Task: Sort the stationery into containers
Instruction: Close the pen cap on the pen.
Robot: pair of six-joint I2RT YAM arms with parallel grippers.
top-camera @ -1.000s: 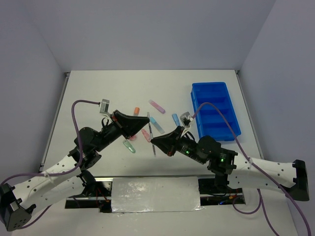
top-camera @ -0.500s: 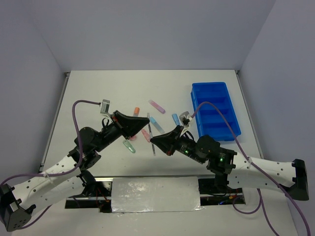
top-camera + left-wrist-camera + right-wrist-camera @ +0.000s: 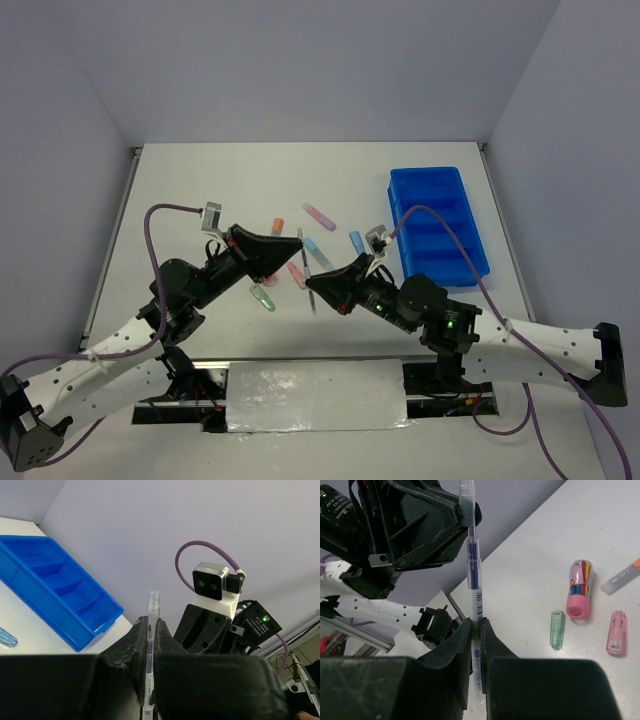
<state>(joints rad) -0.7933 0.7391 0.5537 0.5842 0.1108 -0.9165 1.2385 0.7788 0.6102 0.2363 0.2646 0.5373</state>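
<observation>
Right wrist: right fingers [image 3: 457, 647] clamped tight around clear pen [image 3: 474, 580]

Lab: white table [image 3: 220, 180], bare walls [image 3: 300, 70]

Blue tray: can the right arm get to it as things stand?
Probably not yet. The right gripper is shut on the pen, and the left gripper clamps the same pen, tying the arms together. Otherwise the way to the blue tray looks free.
</observation>
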